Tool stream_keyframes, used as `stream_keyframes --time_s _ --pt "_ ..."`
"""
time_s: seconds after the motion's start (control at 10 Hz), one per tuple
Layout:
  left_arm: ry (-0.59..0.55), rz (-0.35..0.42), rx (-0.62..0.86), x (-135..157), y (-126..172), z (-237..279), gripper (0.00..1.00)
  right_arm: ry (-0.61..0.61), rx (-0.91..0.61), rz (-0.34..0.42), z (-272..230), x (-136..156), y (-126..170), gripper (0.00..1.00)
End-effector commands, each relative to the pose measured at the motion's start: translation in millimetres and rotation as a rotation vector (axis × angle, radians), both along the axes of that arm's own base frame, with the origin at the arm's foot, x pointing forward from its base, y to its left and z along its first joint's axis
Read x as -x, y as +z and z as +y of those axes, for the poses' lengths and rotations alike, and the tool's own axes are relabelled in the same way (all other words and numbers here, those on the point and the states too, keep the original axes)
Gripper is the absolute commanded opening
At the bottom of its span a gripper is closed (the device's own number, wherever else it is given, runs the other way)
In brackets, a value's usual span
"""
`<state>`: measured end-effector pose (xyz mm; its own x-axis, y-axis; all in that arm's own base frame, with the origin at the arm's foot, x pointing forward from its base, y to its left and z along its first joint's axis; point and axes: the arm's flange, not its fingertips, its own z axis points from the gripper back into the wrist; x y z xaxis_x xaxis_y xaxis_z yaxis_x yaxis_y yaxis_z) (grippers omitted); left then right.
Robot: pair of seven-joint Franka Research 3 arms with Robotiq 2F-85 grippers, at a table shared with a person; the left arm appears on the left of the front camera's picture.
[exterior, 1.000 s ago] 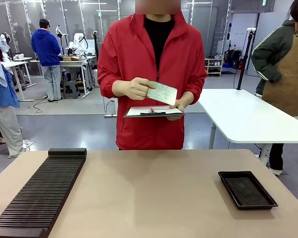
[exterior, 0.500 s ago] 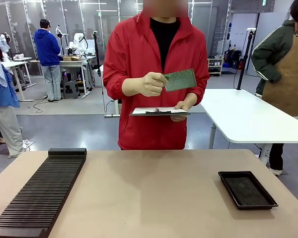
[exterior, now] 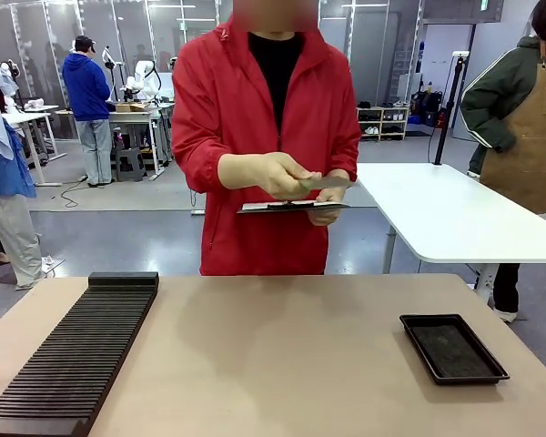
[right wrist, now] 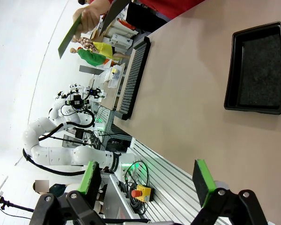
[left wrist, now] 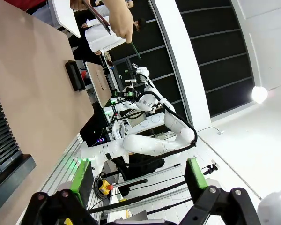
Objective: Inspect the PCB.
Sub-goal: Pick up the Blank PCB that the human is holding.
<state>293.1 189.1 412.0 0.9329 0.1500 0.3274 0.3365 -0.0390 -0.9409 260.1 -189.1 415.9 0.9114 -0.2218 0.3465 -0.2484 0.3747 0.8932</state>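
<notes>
The PCB (exterior: 333, 183) is held nearly flat in the person's hand (exterior: 271, 173), just above the clipboard (exterior: 291, 208), beyond the far edge of the table (exterior: 282, 364). The left gripper (left wrist: 138, 180) and the right gripper (right wrist: 146, 183) are seen with jaws spread wide apart, clamped on nothing.

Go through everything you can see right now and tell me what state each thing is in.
PCB: held off the table in one hand of the person, turned nearly flat.
Clipboard: held level in the person's other hand.
Black tray: lying on the table, looks empty.
Slotted black rack: lying on the table, slots look empty.
Left tool: open, holding nothing.
Right tool: open, holding nothing.
</notes>
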Motion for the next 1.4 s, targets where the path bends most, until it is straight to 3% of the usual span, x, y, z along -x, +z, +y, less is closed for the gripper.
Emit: stream_keyframes --time_s 0.0,0.1,0.3,0.5,0.9,1.3 --pt "0.002 0.002 -0.004 1.7 -0.3 1.9 1.0 0.003 -0.011 -0.027 -1.0 -0.4 1.5 1.0" --pt "0.002 0.002 -0.004 1.7 -0.3 1.9 1.0 0.0 0.0 0.0 0.0 0.0 0.0 1.0" --pt "0.002 0.002 -0.004 1.7 -0.3 1.9 1.0 0.101 -0.04 0.027 35.5 -33.4 29.1 1.0" --pt "0.002 0.002 -0.004 1.7 -0.3 1.9 1.0 0.092 -0.092 0.108 65.8 -66.1 45.3 1.0" --pt "0.002 0.002 -0.004 1.7 -0.3 1.9 1.0 0.201 -0.121 0.26 129.6 -128.2 97.0 1.0" --pt "0.002 0.002 -0.004 1.7 -0.3 1.9 1.0 0.198 -0.232 0.387 194.5 -182.5 117.1 1.0"
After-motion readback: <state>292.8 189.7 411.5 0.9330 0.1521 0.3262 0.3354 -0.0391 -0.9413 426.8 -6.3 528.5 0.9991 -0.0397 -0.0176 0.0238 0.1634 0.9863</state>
